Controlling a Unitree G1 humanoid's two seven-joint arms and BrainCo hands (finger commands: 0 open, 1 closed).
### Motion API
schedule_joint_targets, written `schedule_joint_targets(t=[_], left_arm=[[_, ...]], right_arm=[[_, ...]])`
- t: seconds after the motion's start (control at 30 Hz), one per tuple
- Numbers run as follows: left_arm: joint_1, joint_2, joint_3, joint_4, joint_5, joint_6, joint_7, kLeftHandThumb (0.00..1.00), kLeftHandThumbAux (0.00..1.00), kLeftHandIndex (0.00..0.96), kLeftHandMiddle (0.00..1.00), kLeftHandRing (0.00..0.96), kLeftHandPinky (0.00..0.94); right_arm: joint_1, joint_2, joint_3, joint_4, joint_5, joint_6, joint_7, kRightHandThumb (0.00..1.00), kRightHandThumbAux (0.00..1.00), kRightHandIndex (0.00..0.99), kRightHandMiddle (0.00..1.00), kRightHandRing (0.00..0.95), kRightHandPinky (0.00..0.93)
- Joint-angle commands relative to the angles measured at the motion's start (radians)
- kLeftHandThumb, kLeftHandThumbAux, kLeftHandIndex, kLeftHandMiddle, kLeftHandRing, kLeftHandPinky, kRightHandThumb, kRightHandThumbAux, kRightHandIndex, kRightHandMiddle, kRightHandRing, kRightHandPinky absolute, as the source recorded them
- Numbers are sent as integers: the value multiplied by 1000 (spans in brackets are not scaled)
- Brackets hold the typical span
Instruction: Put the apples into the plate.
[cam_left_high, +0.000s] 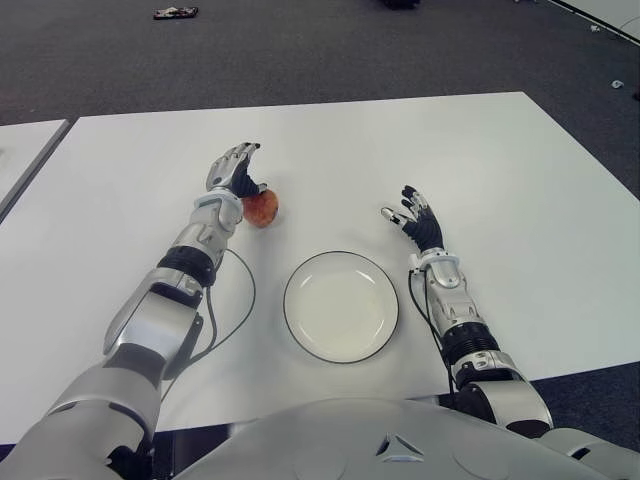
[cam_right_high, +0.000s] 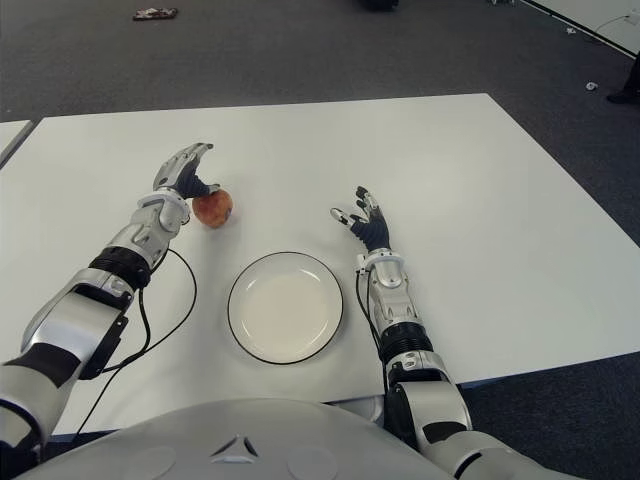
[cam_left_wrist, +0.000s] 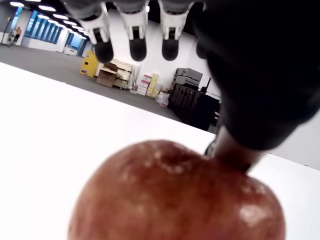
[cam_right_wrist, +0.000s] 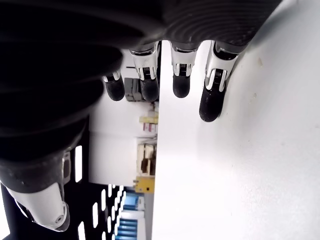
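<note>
A red apple (cam_left_high: 262, 208) lies on the white table (cam_left_high: 500, 170), up and to the left of an empty white plate (cam_left_high: 341, 305) with a dark rim. My left hand (cam_left_high: 243, 168) is right behind and over the apple. In the left wrist view its fingers (cam_left_wrist: 137, 47) stretch out above the apple (cam_left_wrist: 175, 195) without closing, and the thumb (cam_left_wrist: 235, 150) meets the fruit's side. To the right of the plate my right hand (cam_left_high: 408, 214) shows with its fingers (cam_right_wrist: 180, 82) spread and nothing in it.
A black cable (cam_left_high: 243, 300) loops on the table between my left forearm and the plate. Another white table (cam_left_high: 25, 150) adjoins on the left. Dark carpet lies beyond the far edge, with a small dark object (cam_left_high: 175, 12) on it.
</note>
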Motion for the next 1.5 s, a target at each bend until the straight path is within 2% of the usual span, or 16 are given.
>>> schedule_joint_targets(t=[0.03, 0.23, 0.57, 0.73, 0.9, 1.5], left_arm=[[58, -23, -25, 71, 8, 12, -20, 171, 116, 0, 0, 0, 0], [62, -26, -11, 71, -11, -14, -15, 165, 119, 0, 0, 0, 0], [90, 0, 11, -50, -42, -26, -56, 163, 135, 0, 0, 0, 0], [141, 19, 39, -200, -62, 7, -93, 173, 142, 0, 0, 0, 0], [179, 21, 68, -281, -82, 23, -106, 183, 148, 0, 0, 0, 0], [242, 24, 117, -424, -112, 60, -154, 185, 166, 0, 0, 0, 0]], right_arm=[[17, 6, 4, 22, -8, 23, 4, 158, 694, 0, 4, 4, 36], [15, 7, 3, 26, -8, 26, 2, 160, 693, 0, 2, 3, 34], [11, 6, 7, 33, -12, 23, 3, 159, 681, 0, 3, 1, 17], [10, 7, 11, 34, -15, 22, 3, 159, 678, 0, 2, 0, 19], [9, 8, 13, 35, -20, 22, 1, 159, 677, 0, 0, 0, 23], [8, 7, 15, 35, -27, 19, 4, 161, 675, 0, 1, 3, 23]])
